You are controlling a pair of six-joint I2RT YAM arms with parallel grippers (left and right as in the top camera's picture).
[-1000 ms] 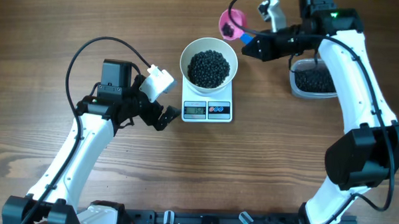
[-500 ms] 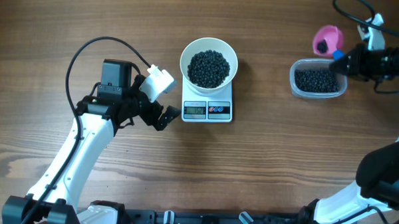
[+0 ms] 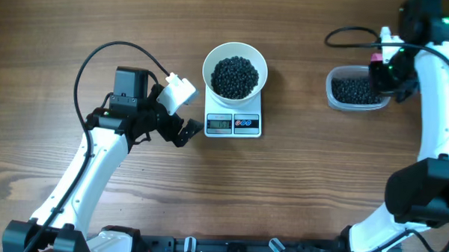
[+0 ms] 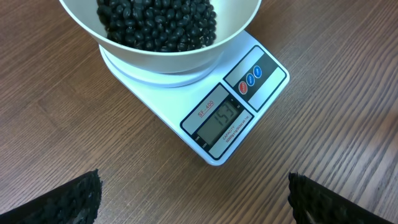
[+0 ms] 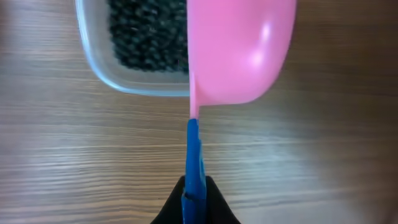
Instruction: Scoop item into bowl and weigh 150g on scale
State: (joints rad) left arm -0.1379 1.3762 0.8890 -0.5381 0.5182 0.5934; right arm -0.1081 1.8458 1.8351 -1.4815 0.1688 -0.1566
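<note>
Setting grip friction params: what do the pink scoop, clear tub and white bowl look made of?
Round pink scoop: likely moulded plastic, glossy, soft highlight. Clear rounded tub: translucent plastic, greyish see-through wall. Round white bowl: smooth, even finish; plastic or ceramic, cannot tell.

The small white rectangular digital kitchen scale (image 4: 166, 104) carries the only legible writing. Its grey LCD display (image 4: 221, 118) shows the digits 153, as far as they can be made out. Along the display's upper edge, small red print (image 4: 205, 110) seems to read "SF-400". The marks on the red and blue round buttons (image 4: 250, 79) are too small to read, as is the display from overhead.
</note>
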